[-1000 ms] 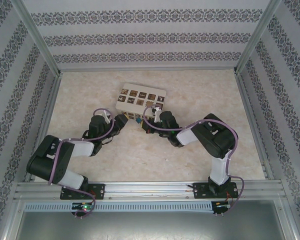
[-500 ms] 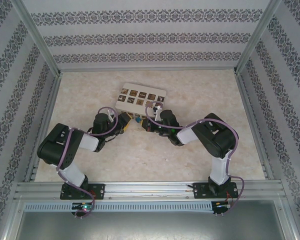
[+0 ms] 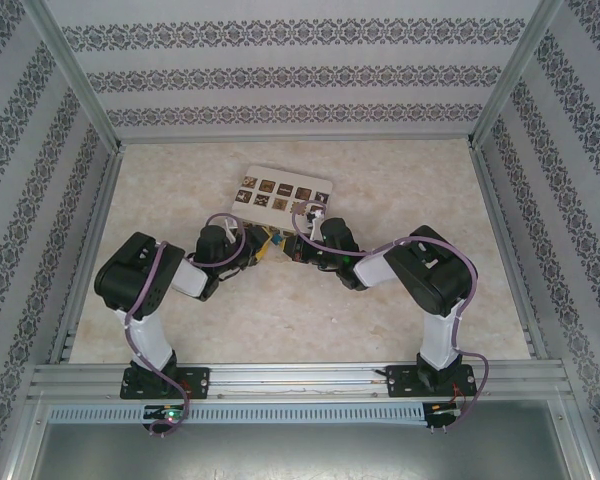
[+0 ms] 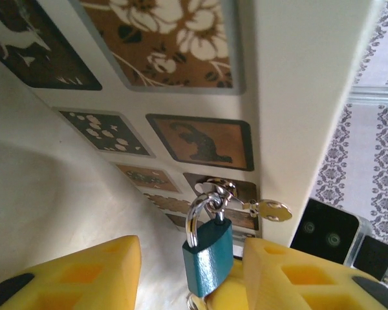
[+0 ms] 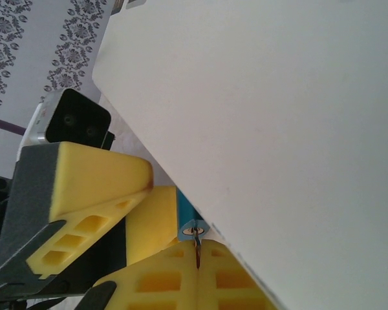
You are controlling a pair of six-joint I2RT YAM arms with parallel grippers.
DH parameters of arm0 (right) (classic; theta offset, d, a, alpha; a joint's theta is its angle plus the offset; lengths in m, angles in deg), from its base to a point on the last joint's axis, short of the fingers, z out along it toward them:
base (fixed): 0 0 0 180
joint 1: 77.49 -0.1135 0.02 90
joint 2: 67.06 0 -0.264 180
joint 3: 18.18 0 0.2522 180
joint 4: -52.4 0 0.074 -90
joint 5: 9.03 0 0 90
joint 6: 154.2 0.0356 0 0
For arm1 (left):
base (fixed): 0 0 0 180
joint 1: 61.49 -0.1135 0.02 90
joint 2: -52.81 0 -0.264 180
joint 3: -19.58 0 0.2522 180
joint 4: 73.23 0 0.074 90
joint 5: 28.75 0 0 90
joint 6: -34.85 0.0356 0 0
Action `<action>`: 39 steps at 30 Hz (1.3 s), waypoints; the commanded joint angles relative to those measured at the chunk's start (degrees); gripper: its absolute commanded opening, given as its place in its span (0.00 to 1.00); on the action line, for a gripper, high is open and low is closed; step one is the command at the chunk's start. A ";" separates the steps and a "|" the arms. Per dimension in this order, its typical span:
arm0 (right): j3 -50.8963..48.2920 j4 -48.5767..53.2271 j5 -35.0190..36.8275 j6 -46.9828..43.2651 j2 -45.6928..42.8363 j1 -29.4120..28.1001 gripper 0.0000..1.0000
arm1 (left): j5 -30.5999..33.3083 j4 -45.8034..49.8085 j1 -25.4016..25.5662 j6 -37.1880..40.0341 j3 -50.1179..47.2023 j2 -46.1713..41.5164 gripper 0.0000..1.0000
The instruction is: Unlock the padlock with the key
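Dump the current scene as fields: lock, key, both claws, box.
target: small blue padlock with silver shackle, hooked through silver hasp on cream box with brown tiles
tool: thin dark metal key, appears seated in the padlock's keyhole
left: left claw open, straddling the padlock
right: right claw shut on the key

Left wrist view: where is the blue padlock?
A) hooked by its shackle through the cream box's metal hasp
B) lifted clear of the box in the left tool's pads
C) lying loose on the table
A: the shackle of the padlock loops through the hasp on the box, with the left tool open around its body.
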 commanded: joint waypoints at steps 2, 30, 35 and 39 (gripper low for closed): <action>1.51 -1.34 -2.00 0.95 -1.36 0.55 0.00 | 0.53 -6.60 0.75 -2.32 1.14 1.65 0.42; -1.39 0.04 0.44 1.65 -5.74 2.02 0.17 | 2.23 3.15 2.71 -0.26 3.97 -1.70 0.18; -3.85 3.90 2.33 -2.14 -9.98 3.27 0.28 | 2.46 6.84 2.74 -0.39 4.53 -4.75 0.17; -5.33 10.49 5.34 -11.22 -17.01 3.90 0.36 | 3.06 10.89 2.74 -0.27 4.64 -8.09 0.17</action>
